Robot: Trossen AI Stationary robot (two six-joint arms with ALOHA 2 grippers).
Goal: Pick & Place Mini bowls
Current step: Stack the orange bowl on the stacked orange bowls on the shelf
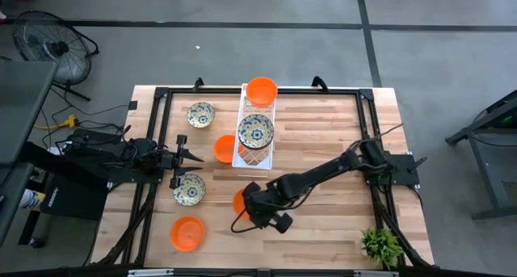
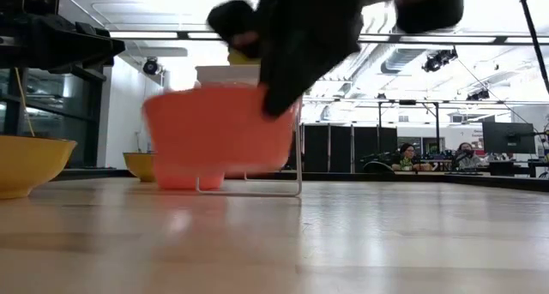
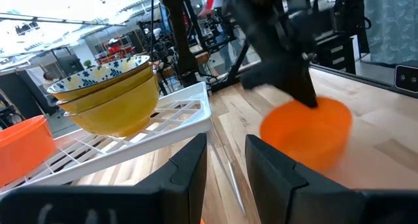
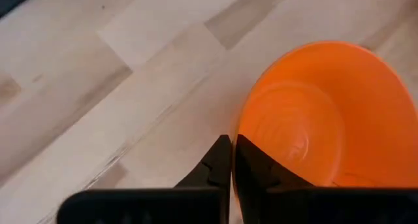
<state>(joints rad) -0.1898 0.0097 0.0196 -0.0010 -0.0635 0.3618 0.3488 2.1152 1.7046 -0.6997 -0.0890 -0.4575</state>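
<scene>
1. Setting: a pale wooden worktop point(image 1: 323, 140) on a grey floor, with a fan point(image 1: 50, 47) off its far left corner and a small green plant point(image 1: 380, 245) at its near right corner.
2. Left side: the left gripper point(image 1: 191, 157) waits at the left edge, its fingers apart and empty. A patterned bowl point(image 1: 200, 114) lies beyond it, another patterned bowl point(image 1: 189, 189) just beside it, and an orange bowl point(image 1: 187, 232) nearer the front.
3. Centre: a white lattice tray point(image 1: 245, 148) carries an orange bowl at its far end point(image 1: 261, 90) and stacked patterned bowls point(image 1: 255, 132). Another orange bowl point(image 1: 224, 148) sits against the tray's left side.
4. Right arm: the right gripper point(image 1: 247, 203) reaches across to front centre, fingers point(image 4: 225, 160) clamped on the rim of an orange bowl point(image 4: 326, 113).
5. Key relation: the held bowl lies near the tray's near end, well within the right arm's reach. Judged step: carrying it to the tray.
</scene>
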